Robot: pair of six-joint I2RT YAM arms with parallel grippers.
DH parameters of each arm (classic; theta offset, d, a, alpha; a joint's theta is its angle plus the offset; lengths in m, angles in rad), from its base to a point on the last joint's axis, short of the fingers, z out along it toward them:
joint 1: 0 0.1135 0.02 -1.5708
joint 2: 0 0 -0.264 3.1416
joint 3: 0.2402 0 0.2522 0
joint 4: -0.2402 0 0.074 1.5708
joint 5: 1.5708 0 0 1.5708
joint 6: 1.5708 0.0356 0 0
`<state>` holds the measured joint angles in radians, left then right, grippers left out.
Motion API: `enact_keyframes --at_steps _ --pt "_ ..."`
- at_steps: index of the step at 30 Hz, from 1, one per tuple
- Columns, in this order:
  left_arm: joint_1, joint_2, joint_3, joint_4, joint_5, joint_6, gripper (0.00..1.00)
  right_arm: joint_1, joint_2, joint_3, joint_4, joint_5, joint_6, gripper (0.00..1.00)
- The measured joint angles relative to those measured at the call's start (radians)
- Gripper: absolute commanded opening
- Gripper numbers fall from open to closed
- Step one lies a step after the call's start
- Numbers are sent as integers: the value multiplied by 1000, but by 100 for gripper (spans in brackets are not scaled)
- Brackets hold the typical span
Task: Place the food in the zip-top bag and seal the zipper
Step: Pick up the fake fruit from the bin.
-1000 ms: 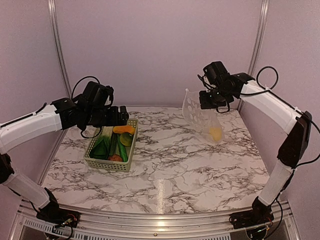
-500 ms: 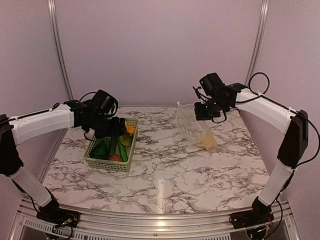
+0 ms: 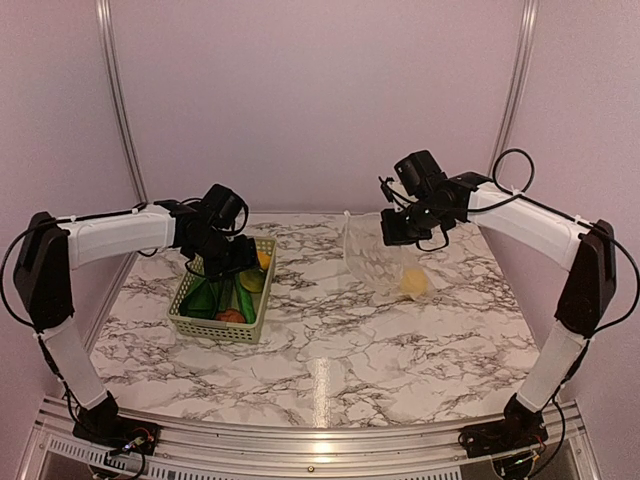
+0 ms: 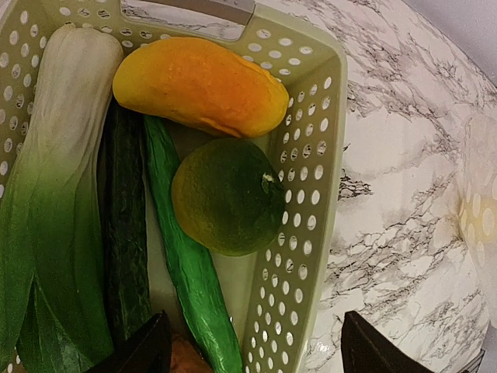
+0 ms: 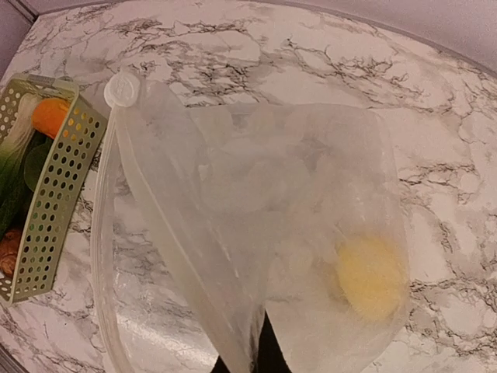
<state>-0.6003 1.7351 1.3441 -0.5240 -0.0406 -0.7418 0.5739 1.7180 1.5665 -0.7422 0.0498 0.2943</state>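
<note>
Might lose the zip-top bag (image 3: 372, 258), pinched tight by the right gripper (image 3: 392, 238) near the back edge, and spill its lemon (image 3: 414, 283), or bump the basket (image 3: 215, 330) of food (image 4: 200, 85) by the left edge with the wide-open left gripper (image 4: 256, 353).

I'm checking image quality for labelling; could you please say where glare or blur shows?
Top external: a bright glare streak on the marble table. Right wrist: the clear dotted plastic bag veils the yellow lemon, softening it. Left wrist: the pale green lattice basket is sharp.

The right tool (image 5: 247, 359) pinches the zip-top bag (image 5: 233, 202), lemon (image 5: 371, 273) inside, basket (image 5: 54, 203) at left.
</note>
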Motion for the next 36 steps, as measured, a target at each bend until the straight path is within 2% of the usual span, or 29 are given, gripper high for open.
enact_keyframes --at_steps 9,29,36 --pt "39 123 66 3 15 -41 73 0 -20 -23 10 -11 1 0" --pt "93 241 101 73 142 -62 68 0 -30 -42 21 -23 8 0" --pt "93 261 110 86 155 -63 72 0 -48 -65 21 -25 13 1"
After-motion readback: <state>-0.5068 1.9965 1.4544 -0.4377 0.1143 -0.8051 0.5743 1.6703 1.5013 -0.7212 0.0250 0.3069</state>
